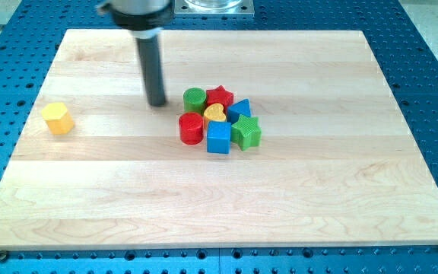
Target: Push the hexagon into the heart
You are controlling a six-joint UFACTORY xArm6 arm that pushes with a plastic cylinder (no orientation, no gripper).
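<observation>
A pale wooden board (pixel 295 205) lay on a blue perforated table (pixel 432 68). My tip (pixel 157 103), a bare rod with nothing to open or close, stood just left of a cluster: green cylinder (pixel 194 98), red star (pixel 220 96), yellow heart (pixel 214 114), red cylinder (pixel 192 129), blue cube (pixel 218 138). The yellow hexagon (pixel 57 118) sat well apart at the view's left.

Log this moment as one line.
tip: left of cluster, beside green cylinder | yellow hexagon block: far left, alone | yellow heart block: mid-cluster | contact: none

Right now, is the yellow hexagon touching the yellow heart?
Apart. The camera view shows the hexagon alone at the view's left, bare board between it and the heart in the cluster. My tip stands between them.
</observation>
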